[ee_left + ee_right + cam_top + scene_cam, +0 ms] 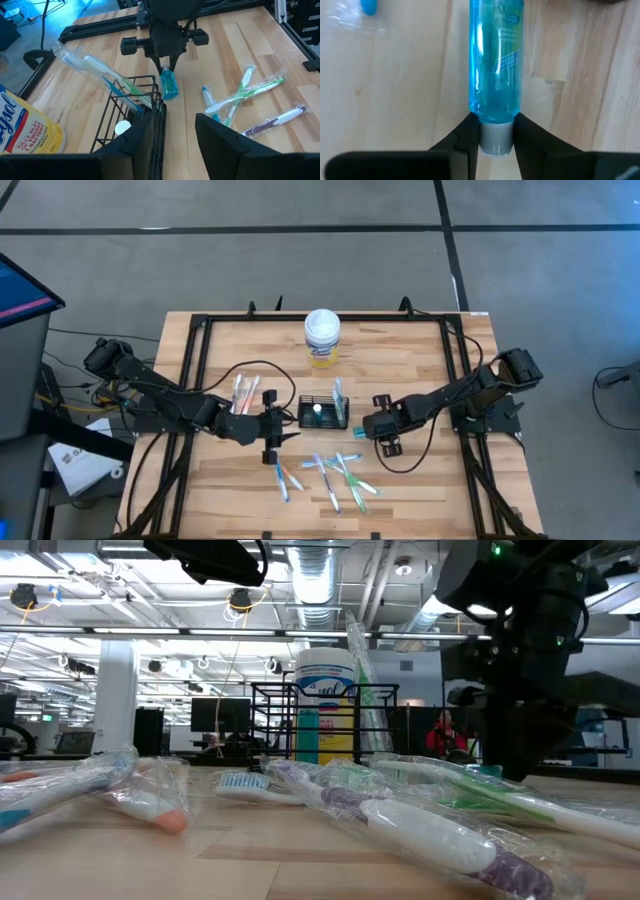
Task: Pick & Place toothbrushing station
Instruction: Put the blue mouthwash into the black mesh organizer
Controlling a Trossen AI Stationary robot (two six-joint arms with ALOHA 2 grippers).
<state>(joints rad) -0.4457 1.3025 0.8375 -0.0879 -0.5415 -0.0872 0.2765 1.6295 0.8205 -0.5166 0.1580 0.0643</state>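
While the black wire-mesh holder (323,413) stands mid-table before the white canister (322,338), a blue bottle (495,60) (gripped by its grey cap) is clamped in the right gripper (357,430) fingers; the left gripper (284,426) fingers are spread, empty.

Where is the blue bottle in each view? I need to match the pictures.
High view: blue bottle, right of the wire holder, in the right gripper.
Low view: behind the holder, beside the white canister.
Left wrist view: centre, hanging below the right gripper.
Right wrist view: centre, cap between the jaws.
Shared landmark: the holder.
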